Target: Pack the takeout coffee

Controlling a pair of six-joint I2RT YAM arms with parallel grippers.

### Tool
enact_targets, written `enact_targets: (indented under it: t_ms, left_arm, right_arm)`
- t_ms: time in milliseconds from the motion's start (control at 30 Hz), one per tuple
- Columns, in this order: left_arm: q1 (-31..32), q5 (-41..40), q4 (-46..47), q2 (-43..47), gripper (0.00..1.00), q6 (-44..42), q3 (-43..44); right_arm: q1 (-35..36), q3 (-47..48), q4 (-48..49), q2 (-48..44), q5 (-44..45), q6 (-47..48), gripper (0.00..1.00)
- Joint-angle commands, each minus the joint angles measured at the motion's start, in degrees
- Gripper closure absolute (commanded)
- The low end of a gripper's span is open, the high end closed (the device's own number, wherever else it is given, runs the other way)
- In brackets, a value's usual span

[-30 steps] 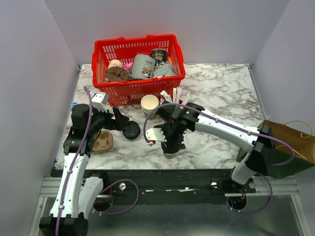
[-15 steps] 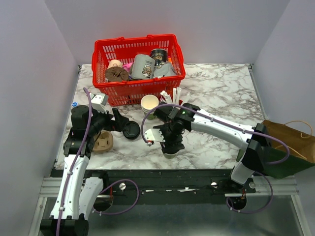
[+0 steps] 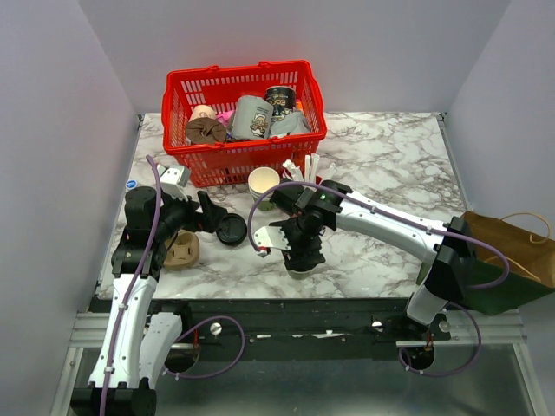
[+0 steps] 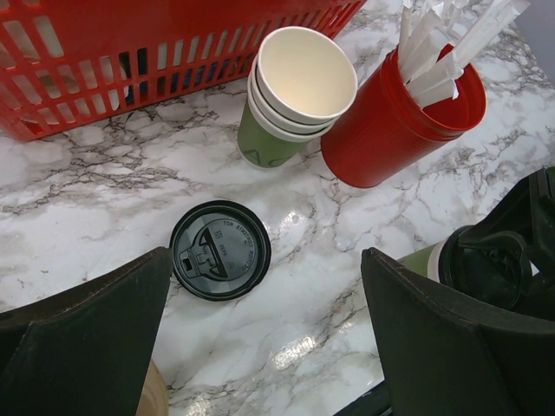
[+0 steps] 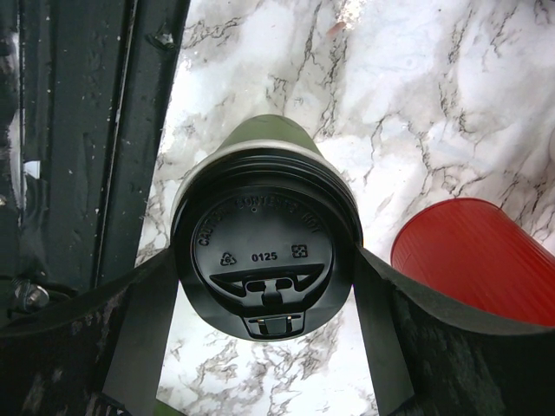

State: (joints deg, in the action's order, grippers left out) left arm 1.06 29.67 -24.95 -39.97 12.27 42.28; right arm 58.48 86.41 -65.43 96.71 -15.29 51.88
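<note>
The takeout coffee (image 5: 264, 243), an olive-green cup with a black lid, stands upright near the table's front edge. In the top view only a sliver of it (image 3: 301, 269) shows under my right gripper (image 3: 305, 253). In the right wrist view my right gripper (image 5: 264, 260) is shut on it, one finger pressed against each side of the lid. It also shows at the right edge of the left wrist view (image 4: 486, 264). My left gripper (image 4: 267, 290) is open and empty, well above the marble (image 3: 212, 214), beside a loose black lid (image 4: 220, 250).
A stack of lidless green cups (image 4: 299, 87) and a red cup of white sticks (image 4: 395, 121) stand before the red basket (image 3: 234, 71). A brown cup carrier (image 3: 180, 250) lies at the left. A brown paper bag (image 3: 512, 247) sits at the right edge.
My right gripper and the cup have barely moved. My left arm has barely moved.
</note>
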Motion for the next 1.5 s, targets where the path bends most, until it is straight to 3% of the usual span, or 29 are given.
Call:
enact_targets:
  t_ms: [0,1467]
  left_arm:
    - [-0.62,1.88,0.60,0.68,0.03,0.56,-0.45]
    - [-0.62,2.58,3.24,-0.82,0.03,1.96,-1.94]
  right_arm:
    - [-0.12,1.83,-2.51,0.15,-1.94,-0.11,0.21]
    - [-0.12,-2.21,2.15,0.59,-0.09,-0.90,0.21]
